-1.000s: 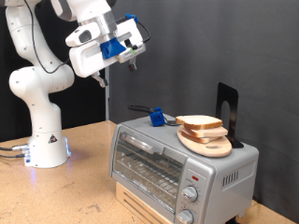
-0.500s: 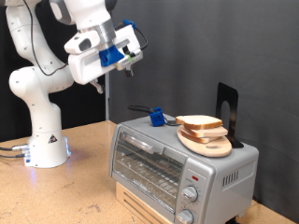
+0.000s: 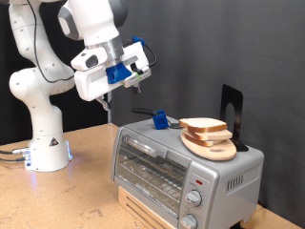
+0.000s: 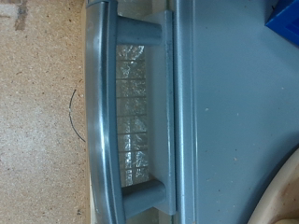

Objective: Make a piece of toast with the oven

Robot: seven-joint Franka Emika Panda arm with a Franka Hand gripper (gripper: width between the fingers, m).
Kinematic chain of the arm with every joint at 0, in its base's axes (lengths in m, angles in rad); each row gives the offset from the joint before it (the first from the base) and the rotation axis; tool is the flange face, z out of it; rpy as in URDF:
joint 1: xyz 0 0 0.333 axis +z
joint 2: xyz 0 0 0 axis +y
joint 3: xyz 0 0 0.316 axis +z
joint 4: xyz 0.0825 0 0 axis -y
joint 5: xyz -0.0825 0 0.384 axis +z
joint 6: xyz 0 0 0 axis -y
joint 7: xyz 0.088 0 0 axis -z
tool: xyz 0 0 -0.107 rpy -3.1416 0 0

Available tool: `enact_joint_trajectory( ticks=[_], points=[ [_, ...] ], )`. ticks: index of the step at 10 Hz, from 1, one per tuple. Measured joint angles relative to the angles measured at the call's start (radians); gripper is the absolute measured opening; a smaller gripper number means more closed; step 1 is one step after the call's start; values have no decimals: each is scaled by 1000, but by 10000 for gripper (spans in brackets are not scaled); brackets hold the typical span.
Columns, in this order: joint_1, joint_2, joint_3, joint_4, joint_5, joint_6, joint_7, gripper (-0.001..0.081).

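Observation:
The silver-grey toaster oven point(image 3: 181, 172) stands on a wooden box at the exterior view's lower right, its glass door closed. Slices of bread lie on a round light-wood board point(image 3: 212, 146) on the oven's top. My gripper point(image 3: 138, 76) hangs in the air above and to the exterior view's left of the oven, touching nothing. Its fingers do not show in the wrist view. That view looks down on the oven's bar handle point(image 4: 169, 112), glass door point(image 4: 134, 112) and flat top point(image 4: 234, 112).
A black-handled utensil point(image 3: 157, 118) lies on the oven's top beside the board. A black stand point(image 3: 233, 114) rises behind the board. The arm's white base point(image 3: 46, 148) stands on the wooden table point(image 3: 76, 196) at the exterior view's left.
The gripper has moved down, closer to the oven's top, and the wrist has turned. Bread, board and oven have not moved.

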Motion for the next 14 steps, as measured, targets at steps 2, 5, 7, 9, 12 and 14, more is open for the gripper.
enact_joint_trajectory(
  ticks=[2, 5, 7, 9, 12, 14],
  points=[
    [-1, 8, 1, -29, -9, 27, 10, 805],
    [-1, 53, 5, -83, -22, 120, 21, 805],
    [-1, 87, 11, -114, -23, 202, 21, 805],
    [-1, 120, 12, -135, -23, 257, 21, 805],
    [-1, 166, 12, -164, -23, 343, 12, 805],
    [-6, 172, 4, -167, -27, 359, 7, 805]
  ],
)
